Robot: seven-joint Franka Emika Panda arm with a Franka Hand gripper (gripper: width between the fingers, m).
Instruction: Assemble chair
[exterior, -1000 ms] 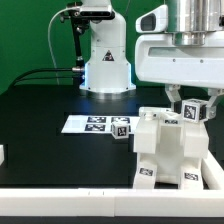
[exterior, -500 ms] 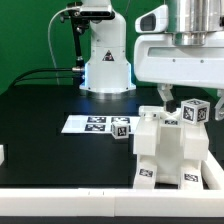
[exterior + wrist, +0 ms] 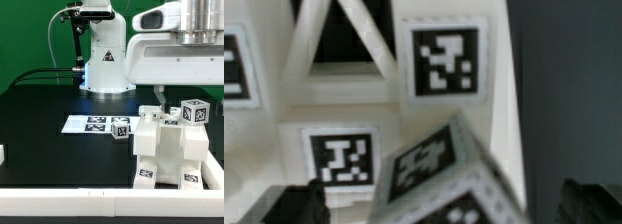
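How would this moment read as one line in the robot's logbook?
gripper: open, over chair | holding: nothing | chair: partly assembled, on table, exterior view's right | marker board: flat beside it

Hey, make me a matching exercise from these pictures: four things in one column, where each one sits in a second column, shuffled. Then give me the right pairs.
Things
1. marker board
2. chair
3. robot base
4. small tagged block

Places
A. at the back of the table, before the green wall
B. near the front edge, on the exterior view's right
C. flat on the table, mid-scene
D. at the marker board's end nearest the chair

Pairs: 1-C, 2-B, 3-A, 4-D
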